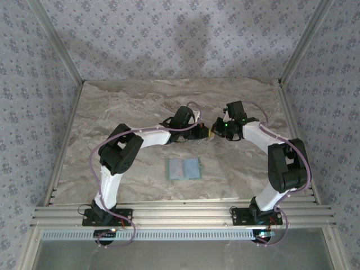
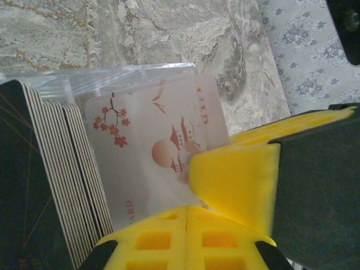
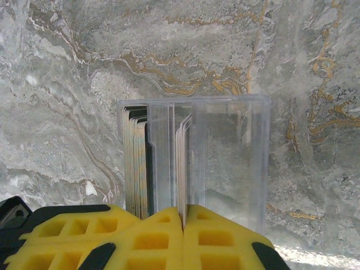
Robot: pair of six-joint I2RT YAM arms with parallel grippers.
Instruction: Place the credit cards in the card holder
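The bench [image 1: 112,112] is a marble-patterned surface enclosed by patterned walls. The left arm [image 1: 121,152] and right arm [image 1: 281,163] both reach inward and meet above the middle of the bench.

The card holder [image 1: 184,168] lies open and flat on the bench, both panels face up, between the two arm bases. Its long axis runs left to right.

A clear case [image 3: 230,157] is held where the two grippers meet. Credit cards [image 3: 135,163] stand on edge inside it in a tight stack.

The left gripper [image 1: 202,134] is clenched, pads pressed flat together. The case and the stack run down behind its pads in the left wrist view, so it is judged to be clamping the lower end of the case.

The right gripper [image 1: 218,128] is clenched on a printed card [image 2: 152,152], which bears a red blossom and pagoda design. One yellow pad [image 2: 236,180] covers the card's lower corner. In the right wrist view the card's edge runs straight into the seam of the pads.

Governing relation: the card holder lies well apart from both grippers, toward the arm bases and slightly to the left of their meeting point. The left gripper is marginally nearer, but the right gripper carries the card. The likely next move is for the right gripper to open and let go of the card.
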